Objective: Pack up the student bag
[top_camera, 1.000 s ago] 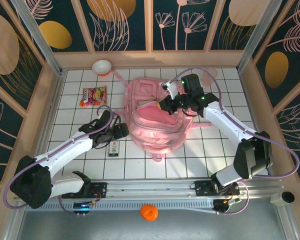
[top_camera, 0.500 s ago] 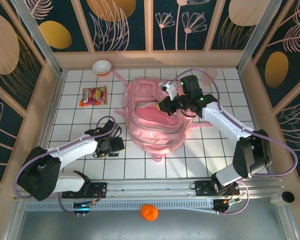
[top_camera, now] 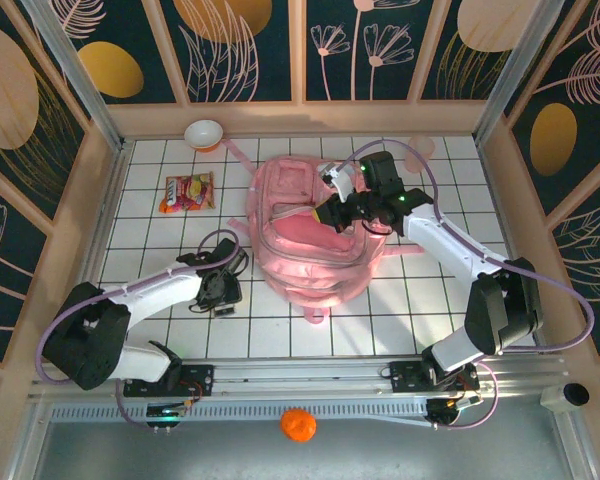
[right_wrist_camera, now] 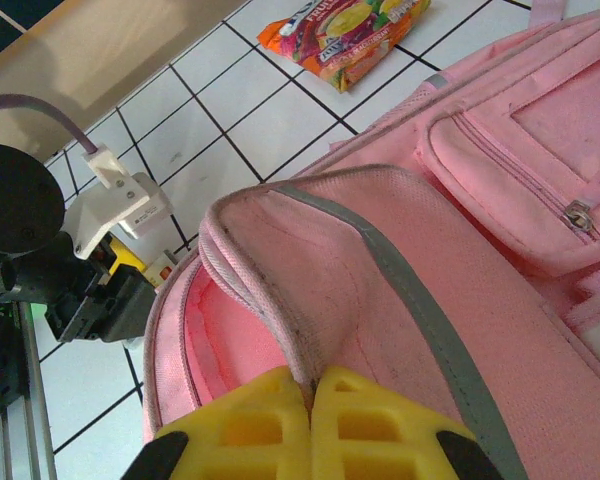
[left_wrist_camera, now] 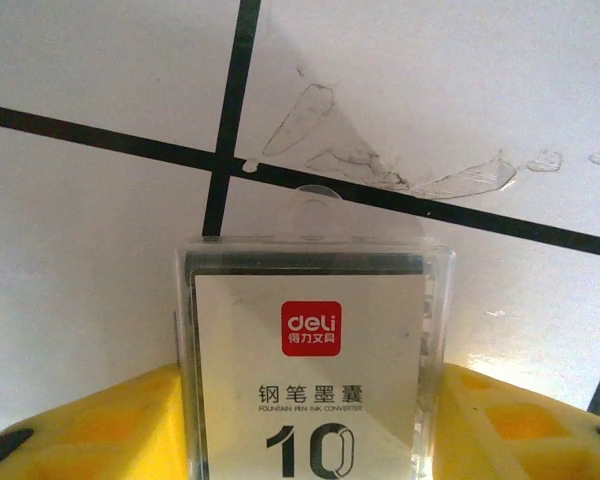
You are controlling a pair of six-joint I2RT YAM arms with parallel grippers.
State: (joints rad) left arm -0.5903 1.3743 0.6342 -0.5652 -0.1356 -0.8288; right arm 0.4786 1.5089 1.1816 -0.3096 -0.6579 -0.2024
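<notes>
The student bag (top_camera: 310, 240) is a big pink backpack lying flat in the middle of the tiled table, its main opening held up. My right gripper (top_camera: 325, 213) is shut on the edge of the bag's opened flap (right_wrist_camera: 280, 300), and the pink lining shows below it (right_wrist_camera: 310, 385). A small clear box of ink cartridges (left_wrist_camera: 310, 350) with a red logo lies on the tiles left of the bag. My left gripper (top_camera: 223, 292) is down over it, and its yellow fingers (left_wrist_camera: 110, 420) press against both sides of the box (left_wrist_camera: 310, 385).
A colourful snack packet (top_camera: 187, 192) lies at the back left, with a small bowl (top_camera: 203, 133) behind it by the wall. A translucent pink cup (top_camera: 420, 147) stands at the back right. An orange ball (top_camera: 298, 424) sits in front of the arm rail. Wooden walls ring the table.
My left gripper swung in low over the ink box and its fingers narrowed onto the box's sides. The right gripper kept hold of the bag flap and barely shifted.
</notes>
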